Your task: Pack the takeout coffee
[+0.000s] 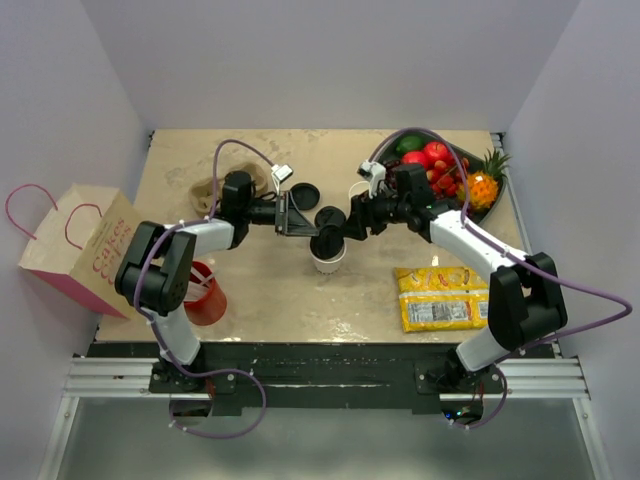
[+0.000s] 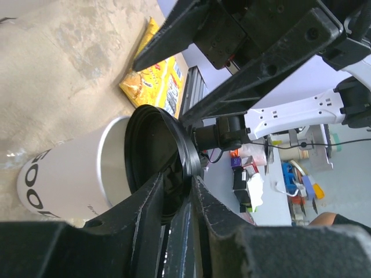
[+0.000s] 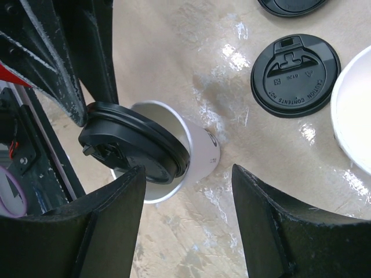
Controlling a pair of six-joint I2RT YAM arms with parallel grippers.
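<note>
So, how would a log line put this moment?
lid: tilted on cup, not seated | left gripper: at lid | right gripper: open by cup

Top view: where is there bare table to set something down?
Bare: the near strip between red cup and yellow snack packs, and the far strip behind the spare lid. Crowded: the middle, with left gripper and right gripper at the coffee cup.

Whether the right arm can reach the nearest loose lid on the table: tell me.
Probably yes: right gripper open and empty; the loose lid lies just ahead on bare table, beside an open cup.
</note>
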